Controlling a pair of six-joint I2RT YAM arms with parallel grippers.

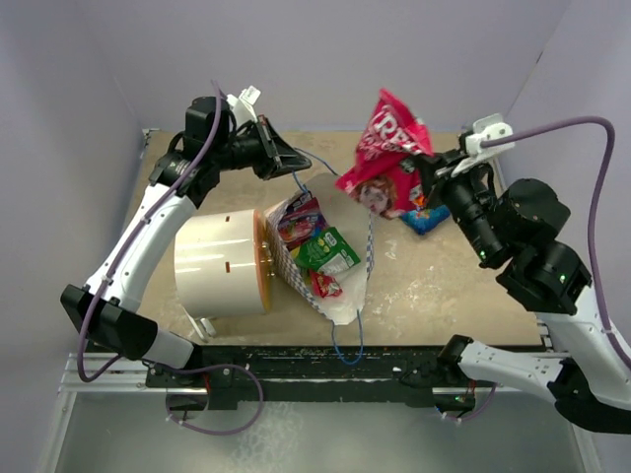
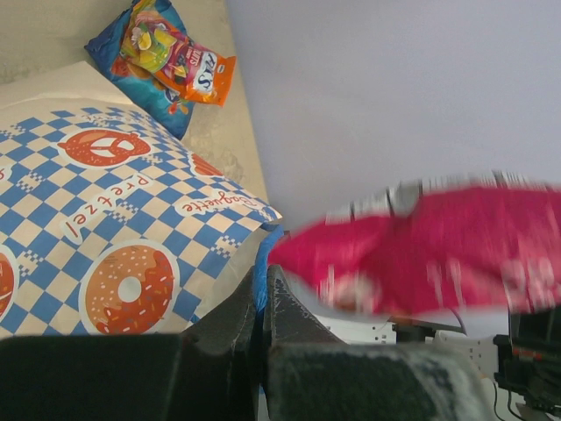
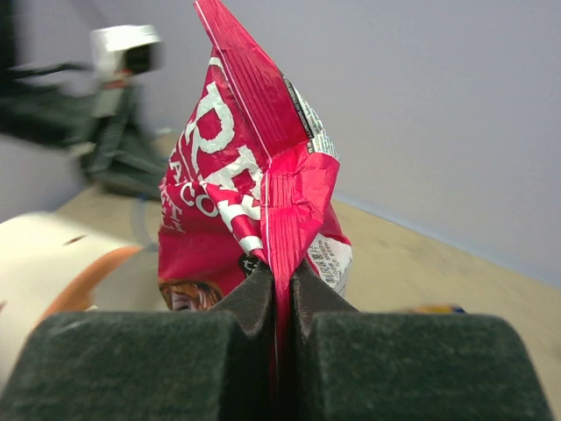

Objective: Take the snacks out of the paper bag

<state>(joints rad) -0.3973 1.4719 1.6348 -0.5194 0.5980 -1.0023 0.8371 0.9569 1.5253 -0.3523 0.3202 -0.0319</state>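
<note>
The paper bag (image 1: pixel 347 296) lies open in mid-table, its blue-and-white checkered outside (image 2: pixel 105 202) filling the left wrist view. Inside it I see snacks: a green packet (image 1: pixel 328 251), a purple one (image 1: pixel 300 215) and a red one (image 1: pixel 325 286). My left gripper (image 1: pixel 286 160) (image 2: pixel 261 282) is shut on the bag's blue cord handle (image 2: pixel 260 254) and holds it up at the back. Off the table to the right of the bag hangs a pink-red packet (image 1: pixel 386 148) (image 3: pixel 250 167), with my right gripper (image 1: pixel 422 179) (image 3: pixel 281 276) shut on its edge. An orange packet (image 1: pixel 427 220) (image 2: pixel 162 57) lies on a blue one on the table at the right.
A big white cylinder with a tan face (image 1: pixel 222 261) lies on its side right against the bag's left. The tabletop (image 1: pixel 444 286) is walled by purple panels at the back and sides. A metal rail (image 1: pixel 315 379) runs along the near edge.
</note>
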